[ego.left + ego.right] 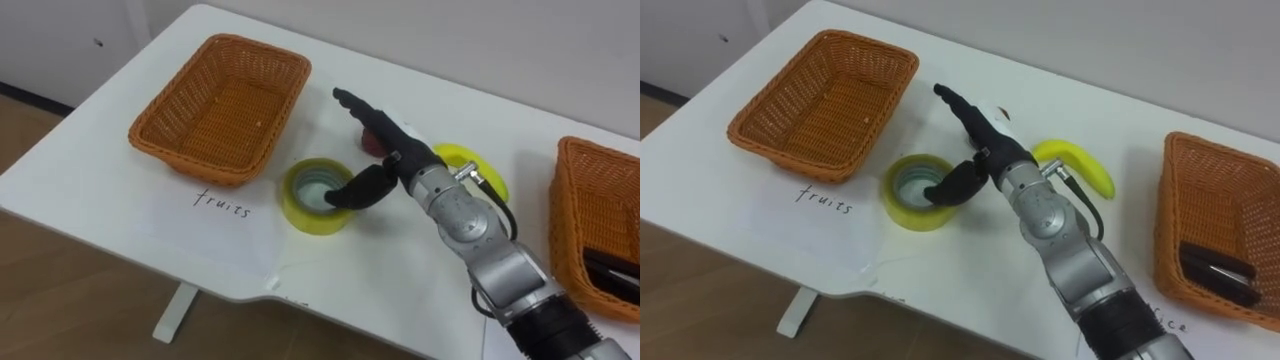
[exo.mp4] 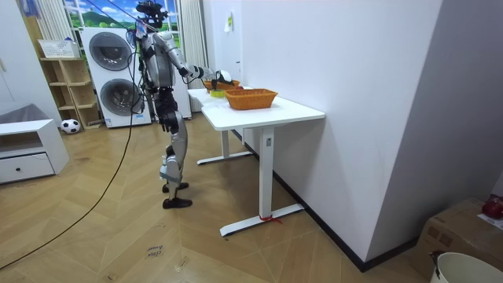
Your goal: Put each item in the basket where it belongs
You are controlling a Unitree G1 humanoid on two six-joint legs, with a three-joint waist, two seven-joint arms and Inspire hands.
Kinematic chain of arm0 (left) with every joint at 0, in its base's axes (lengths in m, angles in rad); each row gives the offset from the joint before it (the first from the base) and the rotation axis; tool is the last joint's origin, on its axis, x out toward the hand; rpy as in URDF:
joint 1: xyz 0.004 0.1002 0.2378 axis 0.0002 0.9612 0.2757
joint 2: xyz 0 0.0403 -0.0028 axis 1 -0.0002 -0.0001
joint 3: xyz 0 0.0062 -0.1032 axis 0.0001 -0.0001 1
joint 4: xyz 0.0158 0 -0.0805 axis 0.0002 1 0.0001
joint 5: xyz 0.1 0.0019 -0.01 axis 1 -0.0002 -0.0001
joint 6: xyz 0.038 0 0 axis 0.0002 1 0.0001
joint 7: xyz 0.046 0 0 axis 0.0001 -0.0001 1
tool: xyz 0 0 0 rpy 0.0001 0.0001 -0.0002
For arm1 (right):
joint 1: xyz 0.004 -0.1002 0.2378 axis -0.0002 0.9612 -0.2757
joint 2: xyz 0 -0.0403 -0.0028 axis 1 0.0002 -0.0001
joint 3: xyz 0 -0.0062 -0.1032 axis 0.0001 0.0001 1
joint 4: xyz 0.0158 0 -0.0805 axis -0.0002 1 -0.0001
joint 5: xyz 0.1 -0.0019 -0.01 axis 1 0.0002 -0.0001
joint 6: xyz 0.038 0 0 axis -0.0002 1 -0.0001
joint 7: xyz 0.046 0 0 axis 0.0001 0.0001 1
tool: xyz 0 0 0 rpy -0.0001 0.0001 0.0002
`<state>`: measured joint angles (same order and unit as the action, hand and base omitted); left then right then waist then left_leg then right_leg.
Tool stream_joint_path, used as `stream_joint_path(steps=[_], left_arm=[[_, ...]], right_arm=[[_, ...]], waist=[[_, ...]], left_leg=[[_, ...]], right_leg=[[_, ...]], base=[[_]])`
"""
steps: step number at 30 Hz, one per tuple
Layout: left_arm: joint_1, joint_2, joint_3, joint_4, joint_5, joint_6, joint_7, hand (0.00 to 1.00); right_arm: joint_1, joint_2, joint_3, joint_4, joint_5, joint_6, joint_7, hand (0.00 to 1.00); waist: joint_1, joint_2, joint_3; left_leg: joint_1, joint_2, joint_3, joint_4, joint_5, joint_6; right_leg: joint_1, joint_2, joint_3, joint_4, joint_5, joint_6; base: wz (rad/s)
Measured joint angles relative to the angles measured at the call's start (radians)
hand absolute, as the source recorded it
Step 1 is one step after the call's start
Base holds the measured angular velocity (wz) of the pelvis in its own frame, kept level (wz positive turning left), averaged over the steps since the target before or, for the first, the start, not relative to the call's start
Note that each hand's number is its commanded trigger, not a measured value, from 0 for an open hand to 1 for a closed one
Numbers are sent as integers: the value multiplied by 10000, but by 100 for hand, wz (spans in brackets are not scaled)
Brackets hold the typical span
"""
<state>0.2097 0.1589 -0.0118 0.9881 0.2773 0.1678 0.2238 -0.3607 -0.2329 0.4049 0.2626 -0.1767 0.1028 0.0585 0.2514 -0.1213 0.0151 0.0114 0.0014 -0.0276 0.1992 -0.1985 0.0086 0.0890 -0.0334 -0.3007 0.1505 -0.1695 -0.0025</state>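
Closest up is the robot's right arm, coming in from the lower right corner. Its right hand hangs over the middle of the white table. The hand is released: the fingers are stretched out straight toward the far edge, and the thumb hooks down over the rim of the yellow tape roll. Nothing is grasped as far as I can see. I can't tell whether the thumb actually touches the tape or just sits above its hole.

The tape roll lies flat near the front edge, about midway along it, beside a handwritten label on the tabletop. Just behind that label, toward the far left corner, is the left basket, an orange wicker one with nothing in it.

A banana lies on the table behind the wrist, partly covered by the arm. There's also a small red thing peeking out behind the hand, too hidden to say what it is.

At the right edge sits the right basket, same wicker, with some dark objects lying in the bottom.

In the room view the robot stands upright at the far end of the table with one arm stretched over it. Stacked washing machines are right behind it.
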Motion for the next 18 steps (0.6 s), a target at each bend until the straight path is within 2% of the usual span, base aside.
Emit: stream_joint_path(steps=[12, 18], left_arm=[[-96, -78, 72, -252, -11, 0, 0, 0], [-131, -132, 102, -276, 2, -35, -2, 0]], right_arm=[[54, 230, 15, 730, -261, -31, -46, 0], [54, 265, -2, 796, -625, -31, -44, 0]], waist=[[7, 113, -40], [29, 96, -56]], left_leg=[[13, 2, -31, -31, 0, 0], [9, -2, -39, -94, 1, -2]], right_leg=[[2, 2, 5, -2, 0, 0], [9, 7, -18, -1, 0, 0]], base=[[0], [0]])
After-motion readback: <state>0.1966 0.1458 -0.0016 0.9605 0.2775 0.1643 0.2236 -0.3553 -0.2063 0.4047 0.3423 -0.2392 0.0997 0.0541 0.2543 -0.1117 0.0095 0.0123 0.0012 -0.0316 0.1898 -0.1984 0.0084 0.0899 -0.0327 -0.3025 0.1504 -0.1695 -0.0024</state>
